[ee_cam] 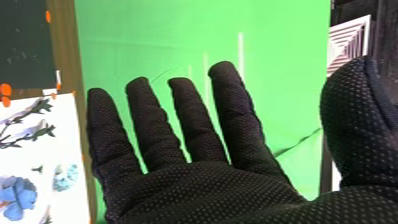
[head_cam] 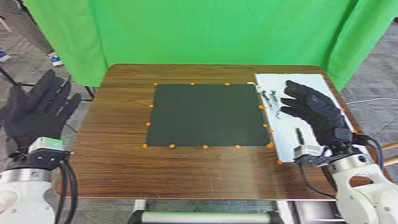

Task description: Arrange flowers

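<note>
- My right hand hung over the white sheet, fingers straight, grasping nothing.
- Leafy stems lay on the sheet, just left of that hand.
- A blue flower and a pale flower lay there, untouched.
- My left hand was open too.

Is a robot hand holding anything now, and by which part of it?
Nothing is held: the left robot hand and the right robot hand are both open.
</note>
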`<state>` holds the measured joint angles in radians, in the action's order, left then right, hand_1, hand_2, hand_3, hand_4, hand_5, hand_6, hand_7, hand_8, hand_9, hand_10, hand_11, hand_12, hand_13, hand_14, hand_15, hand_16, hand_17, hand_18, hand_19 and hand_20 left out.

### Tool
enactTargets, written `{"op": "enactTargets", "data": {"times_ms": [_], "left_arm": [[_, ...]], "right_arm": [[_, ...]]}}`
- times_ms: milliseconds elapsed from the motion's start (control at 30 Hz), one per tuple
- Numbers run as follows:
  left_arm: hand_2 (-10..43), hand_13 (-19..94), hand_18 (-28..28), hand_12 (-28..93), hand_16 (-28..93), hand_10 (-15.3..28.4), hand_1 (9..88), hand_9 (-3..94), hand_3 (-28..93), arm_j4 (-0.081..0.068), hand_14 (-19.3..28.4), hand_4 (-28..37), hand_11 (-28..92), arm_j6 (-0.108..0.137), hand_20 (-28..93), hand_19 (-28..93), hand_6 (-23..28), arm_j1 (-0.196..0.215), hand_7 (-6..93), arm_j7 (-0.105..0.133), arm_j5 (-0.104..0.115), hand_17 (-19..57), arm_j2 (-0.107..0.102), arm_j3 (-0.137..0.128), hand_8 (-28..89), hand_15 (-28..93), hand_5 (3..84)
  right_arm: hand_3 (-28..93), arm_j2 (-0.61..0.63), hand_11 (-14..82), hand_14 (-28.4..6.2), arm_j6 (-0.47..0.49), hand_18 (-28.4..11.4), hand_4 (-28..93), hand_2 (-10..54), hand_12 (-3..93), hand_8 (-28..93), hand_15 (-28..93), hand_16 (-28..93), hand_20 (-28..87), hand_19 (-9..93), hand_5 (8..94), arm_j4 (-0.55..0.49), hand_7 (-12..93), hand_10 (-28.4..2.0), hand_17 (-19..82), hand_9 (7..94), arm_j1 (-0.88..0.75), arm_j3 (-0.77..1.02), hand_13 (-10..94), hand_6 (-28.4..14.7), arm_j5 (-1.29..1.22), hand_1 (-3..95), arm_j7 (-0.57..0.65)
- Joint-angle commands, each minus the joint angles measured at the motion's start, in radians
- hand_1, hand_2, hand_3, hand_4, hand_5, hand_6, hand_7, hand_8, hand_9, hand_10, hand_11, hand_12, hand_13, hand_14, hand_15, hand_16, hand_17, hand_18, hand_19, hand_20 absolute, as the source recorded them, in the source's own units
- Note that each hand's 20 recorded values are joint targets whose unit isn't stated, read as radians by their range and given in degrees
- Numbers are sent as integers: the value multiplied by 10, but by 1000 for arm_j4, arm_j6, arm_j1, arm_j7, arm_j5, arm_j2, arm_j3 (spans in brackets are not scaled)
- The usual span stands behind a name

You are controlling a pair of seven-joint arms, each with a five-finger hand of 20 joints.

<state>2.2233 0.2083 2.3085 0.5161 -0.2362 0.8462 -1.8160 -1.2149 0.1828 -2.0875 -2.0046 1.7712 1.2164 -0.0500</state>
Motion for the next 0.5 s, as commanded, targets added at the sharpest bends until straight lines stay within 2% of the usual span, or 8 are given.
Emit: {"op": "enactTargets", "data": {"times_ms": [33,100,167,200,233,300,367,500], "left_arm": [[110,186,114,44,-100,110,259,285,727,14,87,-283,153,-3,81,313,52,27,117,-7,2,-44,17,-27,-96,218,370],[110,186,115,43,-100,109,259,285,727,15,88,-283,152,-3,81,313,52,30,117,-11,0,-45,21,-25,-96,219,371],[110,187,114,44,-101,109,259,286,727,17,88,-283,153,-3,81,313,52,37,117,-5,2,-44,23,-26,-96,219,371],[110,187,114,44,-101,109,259,286,727,15,88,-283,153,-2,81,313,52,33,117,-13,0,-44,26,-26,-96,219,371],[110,187,114,44,-101,109,259,286,727,18,88,-283,153,-1,81,312,52,41,117,-2,5,-44,22,-28,-96,219,371],[110,189,114,44,-100,110,259,286,726,13,88,-283,154,-3,81,312,53,38,117,-12,0,-44,25,-30,-96,221,371],[111,191,115,45,-100,110,259,288,726,20,89,-283,154,32,82,315,53,42,117,-8,5,-46,22,-30,-96,223,371],[111,198,118,48,-97,112,258,293,727,22,93,-283,160,38,84,320,56,51,118,5,21,-49,23,-34,-95,231,375]], "right_arm": [[825,-6,37,-154,11,-193,-221,49,129,-106,100,181,166,331,396,-17,147,-124,105,378,-17,14,302,-25,10,79,9],[824,-6,37,-155,7,-193,-221,49,129,-106,100,180,165,331,396,-20,146,-125,105,378,-20,19,303,-25,8,79,11],[825,-4,37,-157,10,-194,-220,49,129,-105,103,181,165,332,397,-20,146,-125,105,378,-18,20,304,-25,11,79,13],[825,-4,37,-157,8,-194,-220,48,128,-105,105,181,166,333,397,-24,146,-125,105,379,-23,23,305,-25,18,79,15],[825,0,38,-158,4,-194,-220,48,129,-105,106,181,166,334,397,-23,146,-125,105,381,-19,20,305,-25,36,80,15],[825,12,38,-158,-45,-195,-220,46,129,-105,108,181,167,335,397,-57,146,-125,104,381,-31,21,307,-25,169,82,76],[815,35,46,-161,-160,-201,-224,50,130,-106,128,182,176,358,404,-74,151,-126,105,390,-47,-8,323,-26,386,98,95],[815,46,62,-162,-199,-209,-223,52,127,-111,154,174,183,391,423,-106,162,-126,111,413,-93,14,345,-27,545,108,131]]}}
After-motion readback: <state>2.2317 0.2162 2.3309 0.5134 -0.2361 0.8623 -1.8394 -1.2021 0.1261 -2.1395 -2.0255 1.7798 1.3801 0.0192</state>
